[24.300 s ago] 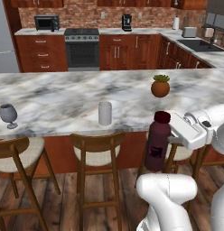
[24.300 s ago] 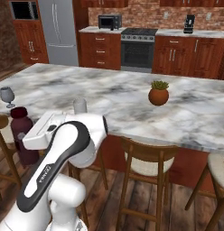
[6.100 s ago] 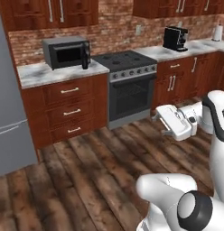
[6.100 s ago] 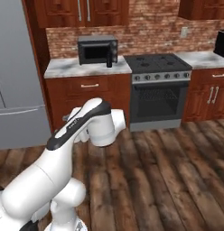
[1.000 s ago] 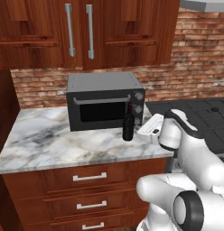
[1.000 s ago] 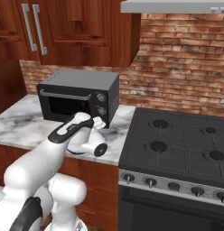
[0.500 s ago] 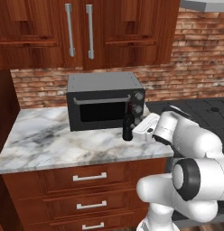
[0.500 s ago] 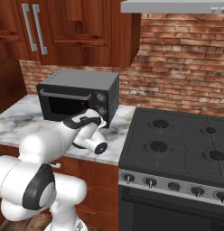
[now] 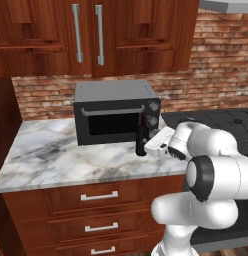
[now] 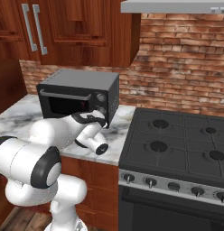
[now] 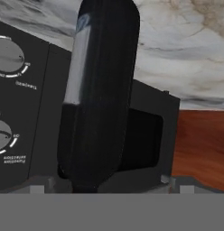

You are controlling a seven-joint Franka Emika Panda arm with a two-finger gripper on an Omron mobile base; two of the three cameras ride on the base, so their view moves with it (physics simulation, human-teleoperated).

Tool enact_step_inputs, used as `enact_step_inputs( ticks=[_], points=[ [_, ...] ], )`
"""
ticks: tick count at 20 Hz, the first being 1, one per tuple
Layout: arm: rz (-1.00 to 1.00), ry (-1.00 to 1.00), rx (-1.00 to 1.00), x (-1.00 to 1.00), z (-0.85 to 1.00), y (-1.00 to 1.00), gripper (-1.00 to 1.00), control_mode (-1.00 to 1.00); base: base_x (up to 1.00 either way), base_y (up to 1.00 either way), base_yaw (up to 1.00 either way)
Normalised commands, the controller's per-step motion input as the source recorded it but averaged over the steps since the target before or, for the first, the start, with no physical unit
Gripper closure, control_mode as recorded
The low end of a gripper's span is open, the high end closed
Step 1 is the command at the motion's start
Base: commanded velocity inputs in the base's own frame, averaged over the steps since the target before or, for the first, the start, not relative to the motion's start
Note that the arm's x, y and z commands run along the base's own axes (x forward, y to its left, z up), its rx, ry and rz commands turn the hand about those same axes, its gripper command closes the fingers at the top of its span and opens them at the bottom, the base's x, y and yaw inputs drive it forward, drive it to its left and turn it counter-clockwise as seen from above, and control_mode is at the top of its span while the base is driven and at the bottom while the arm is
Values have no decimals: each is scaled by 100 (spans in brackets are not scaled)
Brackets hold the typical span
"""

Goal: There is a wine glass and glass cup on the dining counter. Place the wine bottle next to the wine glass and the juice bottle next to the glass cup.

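Wine bottle [image 9: 141,140]: tall, glossy black, upright on the marble counter [image 9: 56,160], long axis vertical, neck uppermost. It stands just in front of the microwave [image 9: 113,110], at its right end beside the control dials. In the hand view the bottle body [image 11: 99,94] looms close and bears no readable label; small print under the dials is too blurred to read.
End effector [image 9: 150,146]: level with the lower body of the bottle, right beside it; whether it grips cannot be told.
Stovetop [image 10: 177,149]: to the right.

Glossy white rounded arm segments, dark grey joint rings, white hand housing
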Motion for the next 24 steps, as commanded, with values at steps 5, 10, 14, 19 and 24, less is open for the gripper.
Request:
enact_step_inputs(
  ticks=[5,10,14,19,24],
  points=[
    [-1,-1,0,17,-2,0,-100,-100,0,0,0],
    [0,-1,-1,6,0,1,-100,-100,0,0,0],
    [0,0,-2,8,0,6,-100,-100,0,0,0],
    [-1,0,-3,13,0,7,-100,-100,0,0,0],
    [-2,0,-2,7,0,2,-100,-100,0,0,0]
  ],
)
